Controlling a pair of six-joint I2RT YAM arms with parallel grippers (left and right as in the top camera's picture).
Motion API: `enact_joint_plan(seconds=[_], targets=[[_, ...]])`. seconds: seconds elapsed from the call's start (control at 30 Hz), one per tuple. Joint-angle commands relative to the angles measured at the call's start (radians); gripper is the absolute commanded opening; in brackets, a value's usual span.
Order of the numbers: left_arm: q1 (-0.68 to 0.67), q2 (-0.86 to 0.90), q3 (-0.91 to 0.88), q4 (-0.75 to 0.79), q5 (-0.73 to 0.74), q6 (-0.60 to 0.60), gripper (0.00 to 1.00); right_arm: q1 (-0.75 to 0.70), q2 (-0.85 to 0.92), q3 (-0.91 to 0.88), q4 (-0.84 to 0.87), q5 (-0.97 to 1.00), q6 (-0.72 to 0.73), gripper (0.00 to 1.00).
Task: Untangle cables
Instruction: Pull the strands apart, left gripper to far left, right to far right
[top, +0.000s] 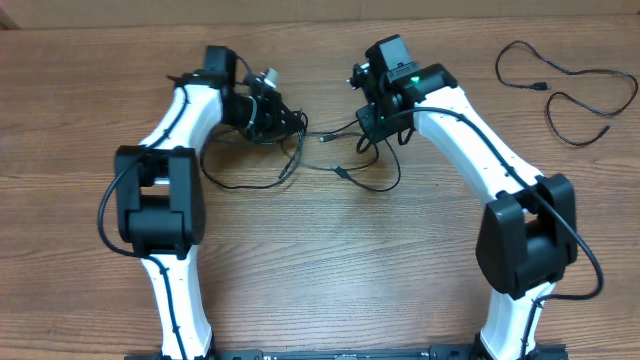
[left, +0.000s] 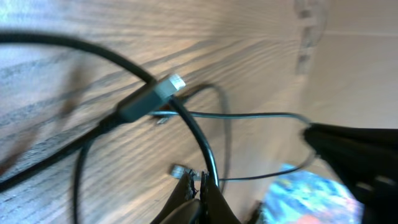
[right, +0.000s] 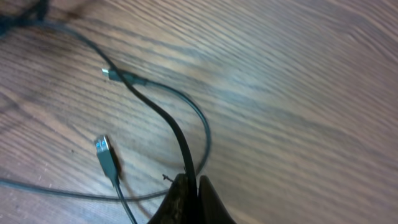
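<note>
The tangled cables are thin black cords lying on the wooden table between my two grippers. My left gripper is at their left end and my right gripper at their right end. In the left wrist view the left gripper is shut, with a black cable running past a silver-tipped plug down into its fingertips. In the right wrist view the right gripper is shut on a black cable. A silver USB plug lies to its left.
A separate black cable lies in loose loops at the back right of the table, apart from the tangle. A pale wall borders the table's far edge. Both arms' bases stand at the near edge.
</note>
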Motion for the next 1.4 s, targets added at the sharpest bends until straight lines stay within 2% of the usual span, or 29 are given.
enact_joint_plan(seconds=[0.0, 0.07, 0.17, 0.3, 0.4, 0.6, 0.67, 0.77, 0.9, 1.0, 1.37], targets=[[0.048, -0.129, 0.011, 0.006, 0.152, 0.015, 0.04, -0.033, -0.1, 0.034, -0.019, 0.059, 0.086, 0.04], [0.094, -0.21, 0.011, 0.005, 0.153, 0.013, 0.04, -0.062, -0.142, 0.034, -0.03, 0.144, 0.14, 0.04], [0.148, -0.29, 0.011, -0.01, 0.159, -0.028, 0.04, -0.095, -0.17, 0.034, -0.045, 0.154, 0.168, 0.04], [0.245, -0.419, 0.011, -0.015, 0.28, -0.06, 0.04, -0.131, -0.184, 0.034, -0.071, 0.121, 0.234, 0.04], [0.338, -0.531, 0.011, -0.016, 0.283, -0.06, 0.04, -0.137, -0.184, 0.033, -0.074, 0.09, 0.233, 0.04], [0.471, -0.613, 0.011, -0.032, 0.282, -0.06, 0.04, -0.142, -0.184, 0.032, -0.074, 0.092, 0.234, 0.04], [0.484, -0.613, 0.011, -0.058, 0.27, -0.058, 0.04, -0.144, -0.183, 0.032, -0.074, 0.091, 0.234, 0.04], [0.483, -0.613, 0.01, -0.143, 0.148, -0.048, 0.04, -0.144, -0.183, 0.032, -0.074, 0.102, 0.277, 0.04], [0.478, -0.613, 0.01, -0.229, -0.024, -0.048, 0.04, -0.164, -0.183, 0.032, -0.074, 0.303, 0.411, 0.04], [0.484, -0.613, 0.01, -0.238, -0.04, -0.041, 0.04, -0.208, -0.183, 0.032, -0.091, 0.404, 0.44, 0.04], [0.481, -0.613, 0.009, -0.27, -0.1, -0.026, 0.04, -0.454, -0.182, 0.032, -0.13, 0.406, 0.584, 0.04]])
